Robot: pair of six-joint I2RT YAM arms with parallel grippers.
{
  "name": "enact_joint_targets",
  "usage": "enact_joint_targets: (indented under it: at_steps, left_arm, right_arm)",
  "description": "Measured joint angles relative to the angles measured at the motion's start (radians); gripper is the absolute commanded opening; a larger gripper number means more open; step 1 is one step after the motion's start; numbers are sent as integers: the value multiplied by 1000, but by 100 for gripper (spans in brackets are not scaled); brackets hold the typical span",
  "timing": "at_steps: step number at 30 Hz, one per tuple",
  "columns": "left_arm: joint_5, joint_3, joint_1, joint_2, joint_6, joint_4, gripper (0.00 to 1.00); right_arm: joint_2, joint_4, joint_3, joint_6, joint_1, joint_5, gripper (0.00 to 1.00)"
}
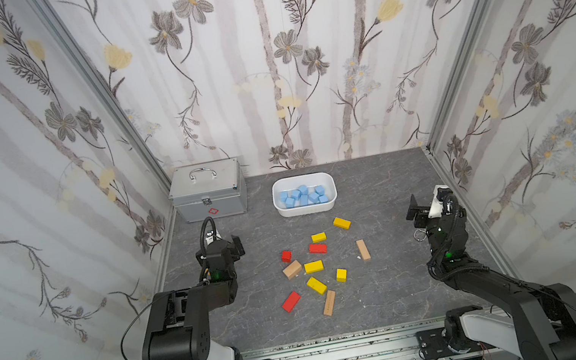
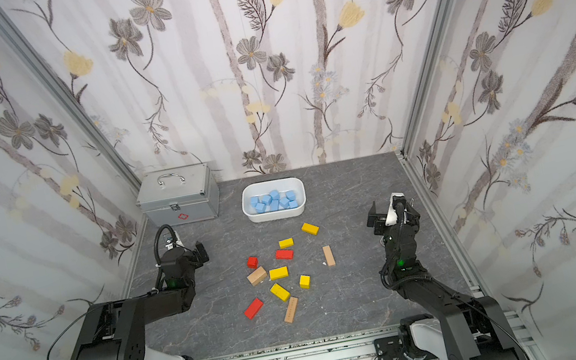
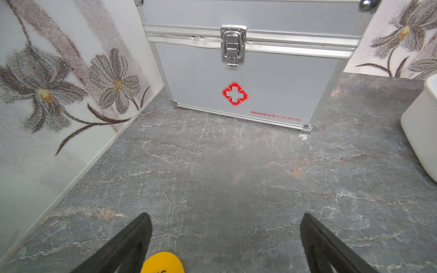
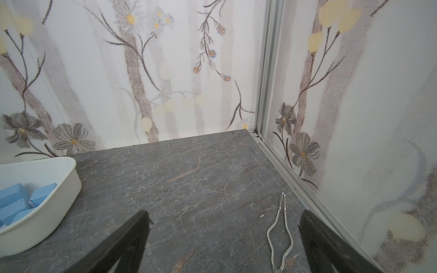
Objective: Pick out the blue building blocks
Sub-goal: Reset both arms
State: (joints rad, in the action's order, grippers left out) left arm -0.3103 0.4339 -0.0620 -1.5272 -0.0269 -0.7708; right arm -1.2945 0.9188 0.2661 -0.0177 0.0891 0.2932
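- One dark marbled desk (image 1: 380,188) carries everything. No blue piece shows on its bare surface, so the sorting looks finished. The biggest risk is a needless further reach that stirs things up.
- The left arm (image 1: 183,319) and right arm (image 1: 496,280) sit at either side, well apart from the scatter. A low sweep inward from either would plough through the loose pieces.
- The silver first-aid case (image 3: 236,71) stands closed in the far corner, straight ahead of the left hand (image 3: 225,219), whose fingers are spread wide with nothing between them. A forward push would knock the case.
- The white tub (image 1: 307,208) holds the blue building blocks (image 1: 303,196) in a heap, some propped on others. The right hand (image 4: 225,215) is also spread wide and empty, with the tub off to one side of it. A bump against the tub wall could send a top block over the rim.
- The yellow blocks (image 1: 342,223), red blocks (image 1: 317,248) and tan wood blocks (image 1: 362,249) lie scattered mid-desk, one yellow piece nearest the tub. Picking any of them by mistake would spoil the sort.
- The metal tweezers (image 4: 280,227) lie just beside one finger of the right hand. Closing or dragging that hand could snag them.
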Motion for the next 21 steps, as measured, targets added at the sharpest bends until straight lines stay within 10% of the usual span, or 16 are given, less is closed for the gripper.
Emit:
enact_joint_targets:
  at_steps: [21]
  left_arm:
    - [27, -65, 9, -46, -1, -135, 100]
  right_arm:
    - [-169, 142, -32, 6, -103, -303, 100]
